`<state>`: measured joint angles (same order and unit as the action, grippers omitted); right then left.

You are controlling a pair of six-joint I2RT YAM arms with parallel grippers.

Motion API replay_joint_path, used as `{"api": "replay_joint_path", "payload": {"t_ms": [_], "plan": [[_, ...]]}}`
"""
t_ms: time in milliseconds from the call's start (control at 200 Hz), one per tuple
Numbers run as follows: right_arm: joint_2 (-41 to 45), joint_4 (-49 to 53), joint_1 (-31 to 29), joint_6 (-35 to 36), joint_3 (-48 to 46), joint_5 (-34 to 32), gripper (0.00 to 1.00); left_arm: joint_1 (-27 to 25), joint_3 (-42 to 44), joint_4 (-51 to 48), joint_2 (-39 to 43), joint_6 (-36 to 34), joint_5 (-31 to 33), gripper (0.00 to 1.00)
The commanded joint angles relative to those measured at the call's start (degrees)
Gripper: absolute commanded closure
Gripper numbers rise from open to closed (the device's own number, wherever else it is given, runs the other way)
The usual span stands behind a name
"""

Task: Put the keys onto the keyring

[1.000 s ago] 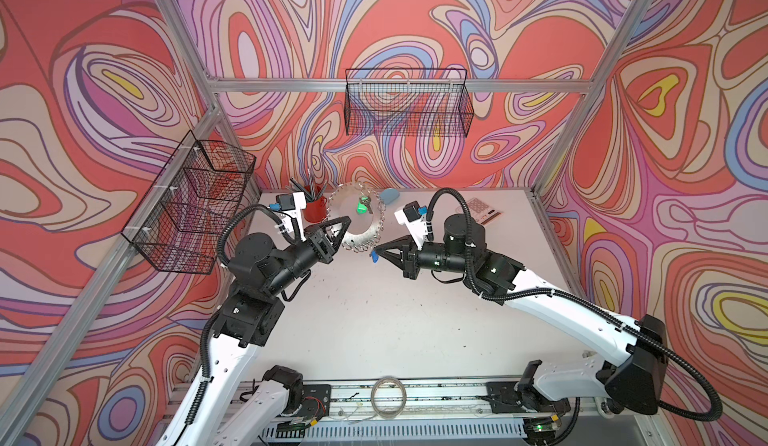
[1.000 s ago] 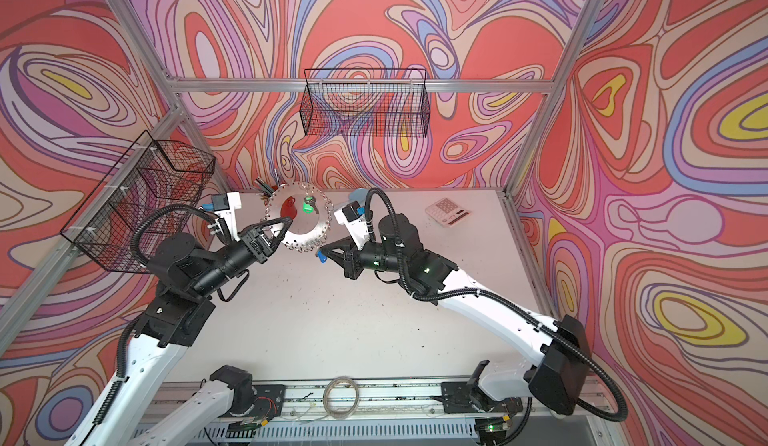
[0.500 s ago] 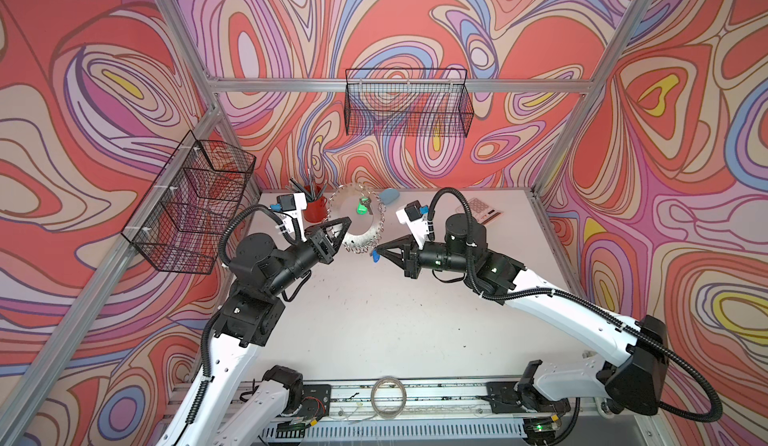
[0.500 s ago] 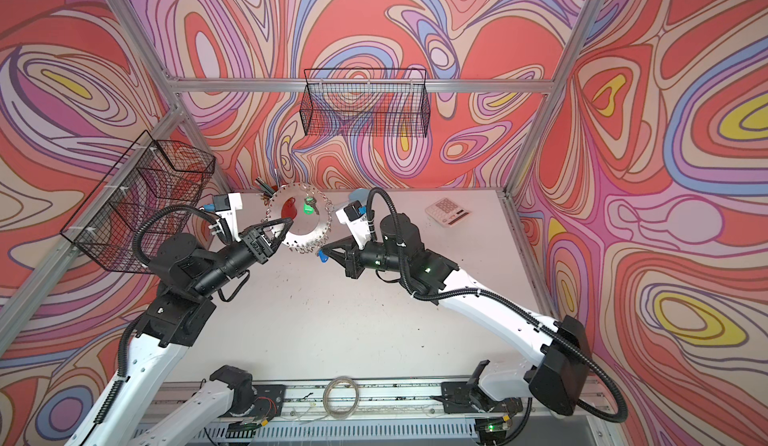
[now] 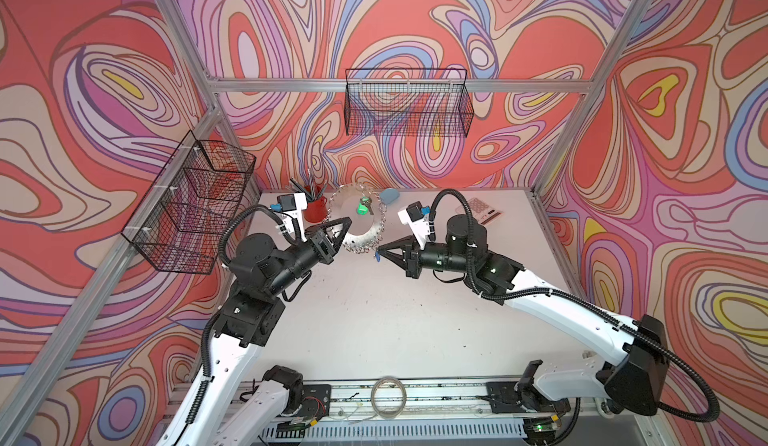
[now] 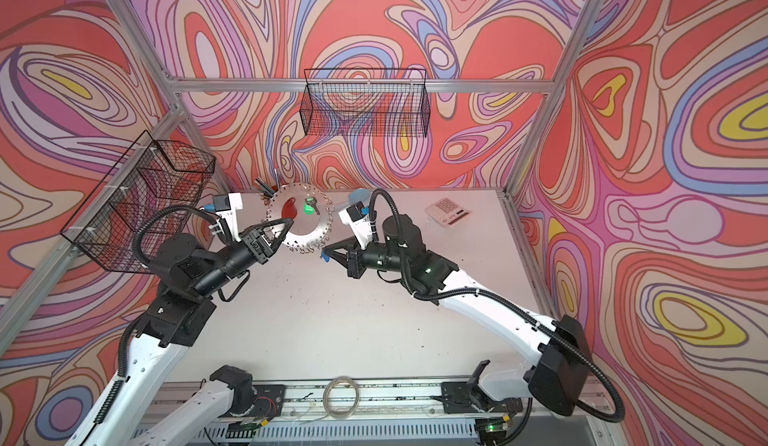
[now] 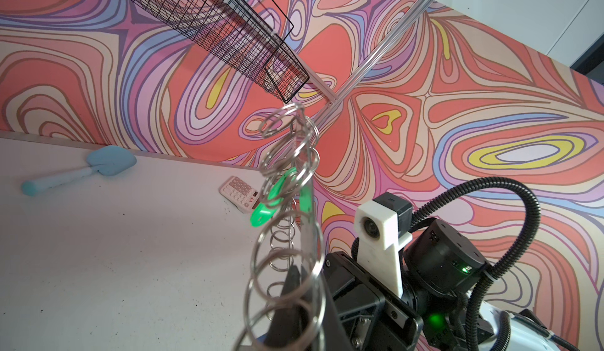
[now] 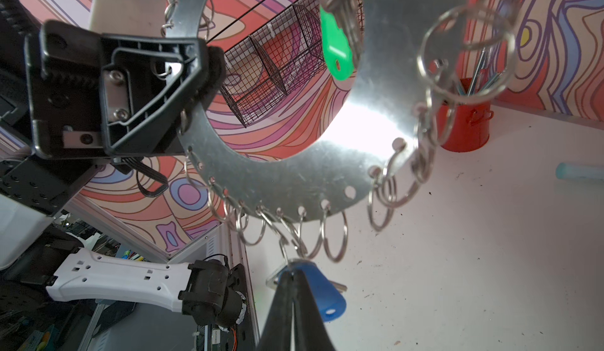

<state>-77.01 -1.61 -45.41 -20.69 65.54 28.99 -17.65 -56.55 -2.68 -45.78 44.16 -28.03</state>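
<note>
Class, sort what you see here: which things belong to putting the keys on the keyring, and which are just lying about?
In the job:
keyring, held by the left gripper
blue-tagged key, pinched by the right gripper
green-tagged key, hanging at the keyring

Lying about:
red pen cup
calculator
light-blue spatula
plain wire hoop

Shiny bare-metal keyring (image 8: 294, 185) with wire rings; glossy green plastic tag (image 8: 336, 51); matt white table (image 5: 374, 319).

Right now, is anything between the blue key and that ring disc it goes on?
Nothing visible. The left pincer holds the keyring upright, and the right pincer has the blue key at the small rings on its lower rim. The green key hangs higher, out of the way.
</note>
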Motion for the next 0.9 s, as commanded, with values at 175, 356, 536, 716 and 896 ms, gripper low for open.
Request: {"api": "replay_joint_path", "payload": {"t_ms": [175,356,536,716,896], "plan": [[-0.4,-4.7,0.5,-3.0,-2.7,2.8,1.00,-0.3,0.5,5.7,1.2,1.5,0.2,1.00],[-1.3,-6.3,0.5,-4.2,-3.0,4.1,1.00,-0.2,0.7,6.5,1.1,2.4,0.1,1.00],[-1.4,-8.5,0.6,-5.4,-4.2,4.6,1.00,-0.3,1.1,7.3,1.1,3.5,0.0,1.00],[-1.5,-10.8,1.0,-6.6,-5.4,5.2,1.00,-0.3,1.5,8.7,1.1,4.9,-0.2,1.00],[-1.1,-10.8,1.0,-6.6,-5.0,5.9,1.00,-0.3,1.5,8.2,1.5,4.6,0.4,1.00]]}}
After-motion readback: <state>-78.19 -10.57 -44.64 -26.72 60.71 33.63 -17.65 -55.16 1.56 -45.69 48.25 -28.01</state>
